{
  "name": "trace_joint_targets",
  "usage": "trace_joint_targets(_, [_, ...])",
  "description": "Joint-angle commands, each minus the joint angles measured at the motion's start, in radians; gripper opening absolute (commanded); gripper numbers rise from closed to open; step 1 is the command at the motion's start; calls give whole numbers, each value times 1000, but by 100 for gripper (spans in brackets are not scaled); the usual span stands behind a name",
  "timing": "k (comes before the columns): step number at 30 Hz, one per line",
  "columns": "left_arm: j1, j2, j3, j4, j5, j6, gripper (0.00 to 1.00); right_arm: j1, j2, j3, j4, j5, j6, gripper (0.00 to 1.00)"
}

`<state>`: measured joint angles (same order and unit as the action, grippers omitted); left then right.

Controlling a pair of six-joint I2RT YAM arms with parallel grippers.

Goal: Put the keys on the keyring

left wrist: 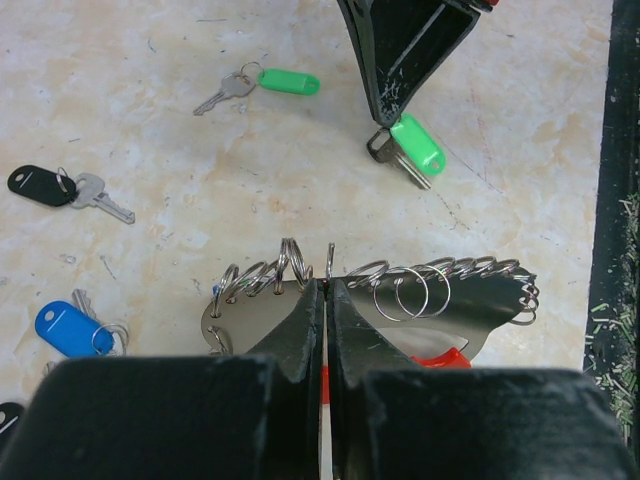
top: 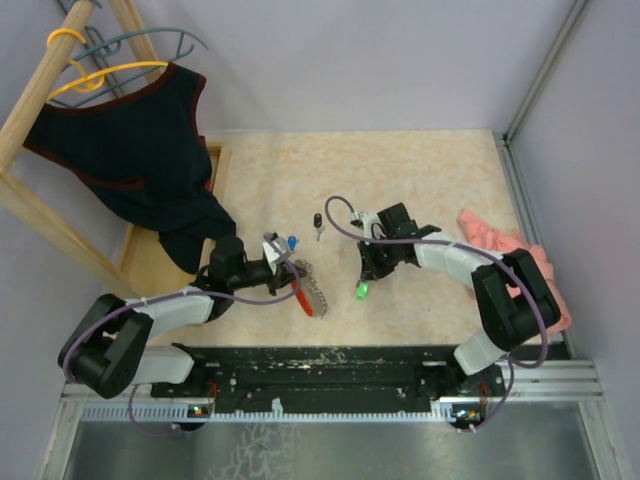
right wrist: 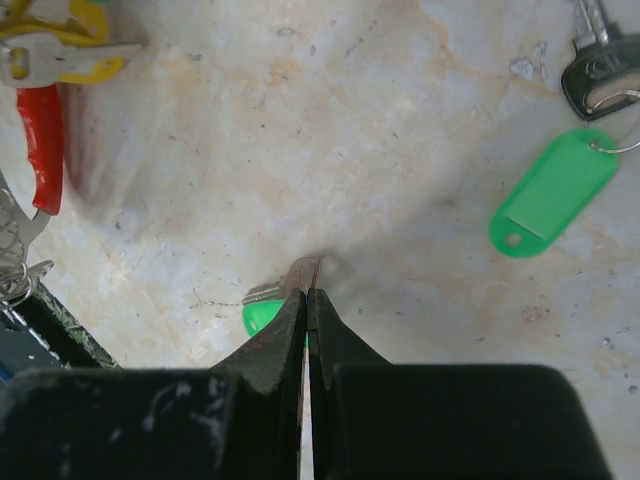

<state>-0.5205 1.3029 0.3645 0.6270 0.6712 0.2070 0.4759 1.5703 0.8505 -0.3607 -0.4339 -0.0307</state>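
Left wrist view: our left gripper is clamped on the keyring, whose long axis runs crosswise to the jaws. Beyond the keyring and clear of it, our right gripper pinches the green-tagged key, which we judge must travel toward the keyring.

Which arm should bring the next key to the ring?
Right. The right claw is shut on a green key; the left claw is shut on the keyring, holding it.

Left tool on keyring; right tool on key
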Motion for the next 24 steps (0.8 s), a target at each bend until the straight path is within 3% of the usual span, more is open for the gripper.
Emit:
trace_joint_targets(1, [7,-11,23,31,55,8,1,61,-118,-4,54,58,-50,0])
trace_joint_targets(11, [6,-25,14,54,137,31,2,132,-273,-72,231,-29,-220,0])
trace_joint_targets(24, [5,7,21,60,242,70,1,251,-296,-151,472,-151,-492,0])
